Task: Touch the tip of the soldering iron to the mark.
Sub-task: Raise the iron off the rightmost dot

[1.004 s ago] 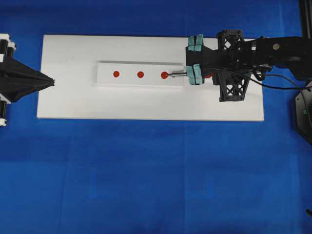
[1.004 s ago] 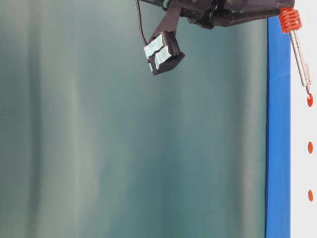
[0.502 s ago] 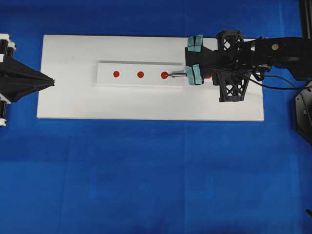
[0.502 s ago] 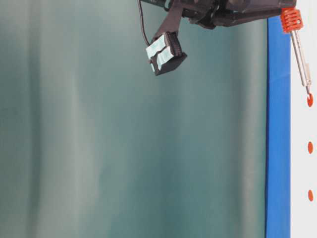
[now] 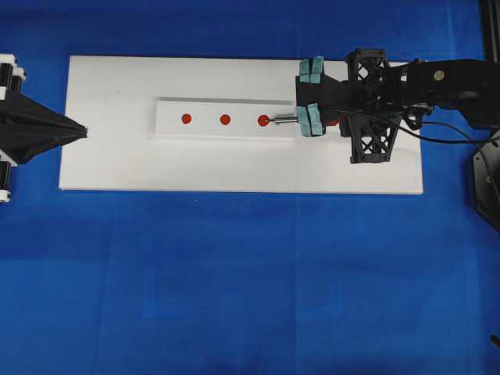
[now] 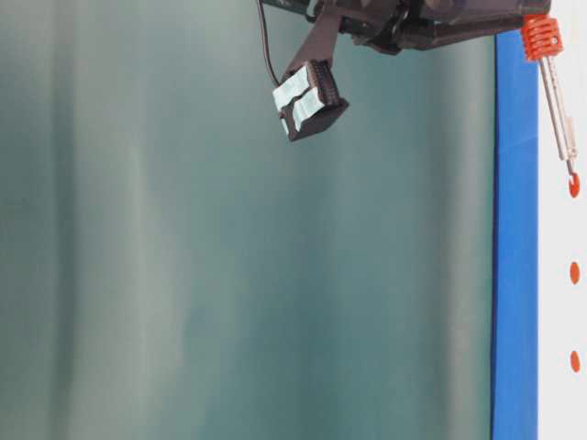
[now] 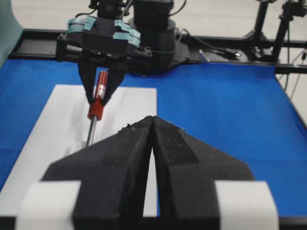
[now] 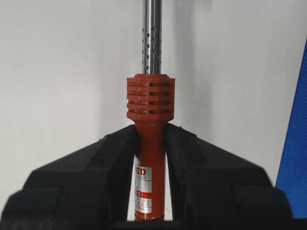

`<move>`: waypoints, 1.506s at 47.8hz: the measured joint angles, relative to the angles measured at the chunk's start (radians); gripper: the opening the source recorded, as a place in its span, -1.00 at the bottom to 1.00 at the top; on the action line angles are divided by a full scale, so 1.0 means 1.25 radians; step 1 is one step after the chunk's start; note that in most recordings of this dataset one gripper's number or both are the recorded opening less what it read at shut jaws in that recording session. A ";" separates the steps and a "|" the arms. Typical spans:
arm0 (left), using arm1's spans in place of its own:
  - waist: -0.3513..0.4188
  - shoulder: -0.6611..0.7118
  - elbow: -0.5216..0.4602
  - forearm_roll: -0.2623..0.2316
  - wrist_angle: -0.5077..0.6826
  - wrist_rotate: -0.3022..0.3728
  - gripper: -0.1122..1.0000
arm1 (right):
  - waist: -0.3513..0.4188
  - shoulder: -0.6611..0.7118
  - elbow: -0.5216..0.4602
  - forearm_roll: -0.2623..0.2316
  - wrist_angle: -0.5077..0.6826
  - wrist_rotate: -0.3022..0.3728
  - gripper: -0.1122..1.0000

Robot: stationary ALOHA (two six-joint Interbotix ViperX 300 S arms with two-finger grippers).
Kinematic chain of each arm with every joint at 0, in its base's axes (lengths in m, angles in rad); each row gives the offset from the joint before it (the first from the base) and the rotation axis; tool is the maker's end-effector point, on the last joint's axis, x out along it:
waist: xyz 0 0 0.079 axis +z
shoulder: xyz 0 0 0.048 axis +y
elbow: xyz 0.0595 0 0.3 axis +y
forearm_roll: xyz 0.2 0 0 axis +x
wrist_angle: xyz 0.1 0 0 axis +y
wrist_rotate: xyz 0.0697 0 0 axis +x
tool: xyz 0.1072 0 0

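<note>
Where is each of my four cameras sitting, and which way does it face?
Overhead: straight down on the white rectangular board; both hands.
Table-level: edge-on, rotated; right hand, red-handled soldering iron.
Left wrist: along the shut left hand toward the right arm.
Right wrist: down the gripped iron's handle.
All four show the iron.

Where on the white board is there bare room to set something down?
Free: the white board strip below the raised white strip with three red dots, and its left end. Crowded: right end, under the right gripper holding the red-handled soldering iron.
</note>
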 measured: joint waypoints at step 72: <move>0.000 0.000 0.000 0.000 -0.001 0.000 -0.77 | 0.001 -0.146 -0.158 -0.032 0.233 0.001 -0.68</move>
